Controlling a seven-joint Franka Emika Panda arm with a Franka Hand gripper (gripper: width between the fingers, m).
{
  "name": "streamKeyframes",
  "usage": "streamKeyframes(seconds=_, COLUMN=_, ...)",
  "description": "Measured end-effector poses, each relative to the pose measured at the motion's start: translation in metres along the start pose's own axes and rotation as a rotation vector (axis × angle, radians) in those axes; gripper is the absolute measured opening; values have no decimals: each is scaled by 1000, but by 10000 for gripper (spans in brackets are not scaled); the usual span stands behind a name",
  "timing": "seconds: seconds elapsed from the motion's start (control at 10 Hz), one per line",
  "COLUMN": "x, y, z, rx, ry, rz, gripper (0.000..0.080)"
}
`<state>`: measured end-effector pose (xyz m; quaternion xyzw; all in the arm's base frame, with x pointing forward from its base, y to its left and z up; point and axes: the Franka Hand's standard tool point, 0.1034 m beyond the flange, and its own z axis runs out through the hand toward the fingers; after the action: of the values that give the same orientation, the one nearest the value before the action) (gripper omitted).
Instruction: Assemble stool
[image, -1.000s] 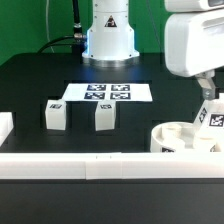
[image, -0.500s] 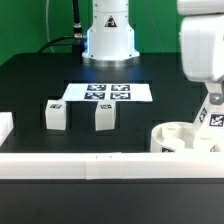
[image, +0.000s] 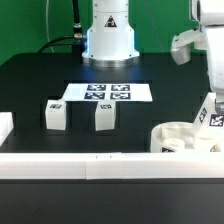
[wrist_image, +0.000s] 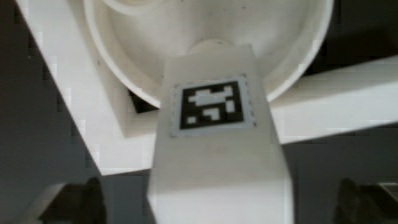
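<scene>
The round white seat (image: 180, 138) lies at the exterior view's right, against the front rail. One tagged white leg (image: 211, 114) stands tilted on it; in the wrist view this leg (wrist_image: 215, 120) fills the middle, with the seat (wrist_image: 143, 50) behind it. My gripper (image: 213, 86) hangs over that leg. In the wrist view the gripper (wrist_image: 217, 202) is open, with a dark finger on each side of the leg and a gap at each. Two more tagged legs (image: 55, 114) (image: 103, 116) stand apart on the black table.
The marker board (image: 105, 92) lies in front of the robot base (image: 108, 40). A long white rail (image: 90, 166) runs along the front edge. A white rail end (image: 4, 126) sits at the exterior view's left.
The arm's white hand has turned above the seat. The leg on the seat and the two loose legs have not moved.
</scene>
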<state>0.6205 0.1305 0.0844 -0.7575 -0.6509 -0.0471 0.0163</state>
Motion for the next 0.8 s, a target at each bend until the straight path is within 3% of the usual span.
streamKeyframes(seconds=0.2, x=-6, y=1, z=3, rx=3, ry=-6, rz=-46, gripper=649)
streamKeyframes(seconds=0.4, x=-9, y=1, z=5, rx=6, ry=-6, rz=-40, gripper=393)
streamKeyframes(seconds=0.5, x=-9, y=1, z=5, rx=6, ry=-6, rz=-37, gripper=336)
streamKeyframes(seconds=0.8, x=-9, y=1, z=5, rx=6, ry=-6, rz=-27, gripper=336)
